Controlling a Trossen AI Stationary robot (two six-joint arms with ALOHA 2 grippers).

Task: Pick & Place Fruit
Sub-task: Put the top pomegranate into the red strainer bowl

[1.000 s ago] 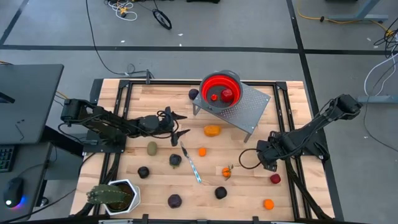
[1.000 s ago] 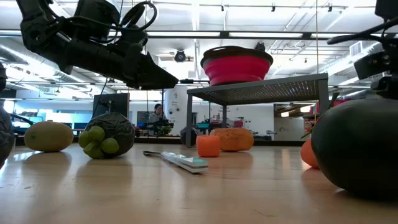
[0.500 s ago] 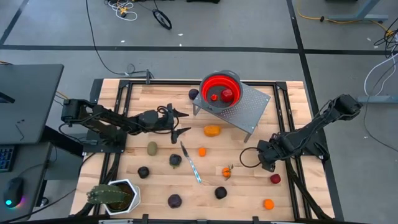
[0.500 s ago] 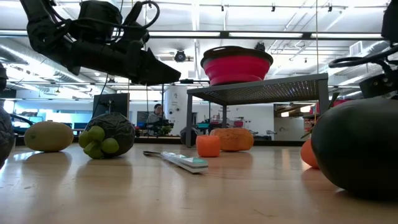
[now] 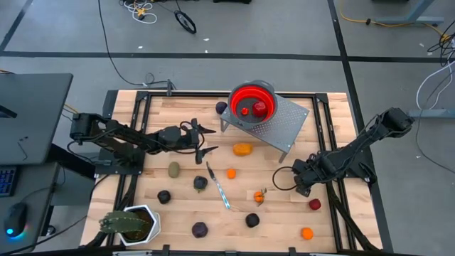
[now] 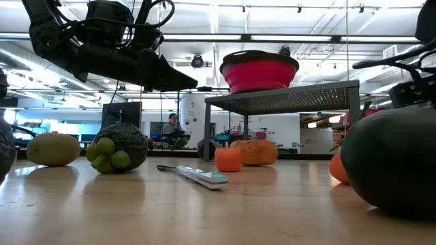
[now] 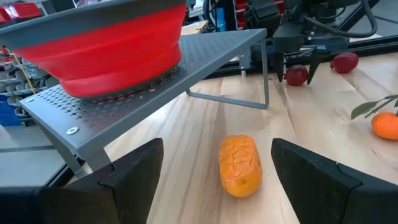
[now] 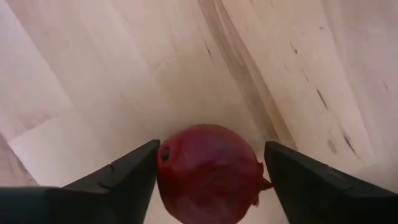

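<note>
Small toy fruits lie scattered on the wooden table. My right gripper (image 5: 300, 183) points down, open, its fingers on either side of a dark red fruit (image 8: 208, 174) that rests on the table; the left wrist view also shows this fruit (image 7: 296, 75) under that gripper (image 7: 298, 62). A second red fruit (image 5: 314, 205) lies close by. My left gripper (image 5: 211, 140) hovers open and about level, facing a lumpy orange fruit (image 7: 239, 165) that lies on the table before the metal rack (image 5: 288, 124). On the rack stands a red bowl (image 5: 232, 107) with red fruit in it. My right gripper comes at the dark red fruit from above, one finger (image 8: 134, 168) close to each side of it. The fruit sits on the table. I cannot tell whether the fingers touch it.
A silver-and-teal knife (image 5: 218, 186) lies mid-table. A potted spiky plant (image 5: 128, 224) stands at the near left corner. Other fruits: olive (image 5: 174, 169), dark ones (image 5: 164, 197) (image 5: 252, 220), purple (image 5: 200, 230), orange ones (image 5: 231, 173) (image 5: 259, 195) (image 5: 306, 232).
My left gripper has rolled a little about its pointing line and stayed in place. My right gripper has sunk slightly over the red fruit and turned about its upright line.
</note>
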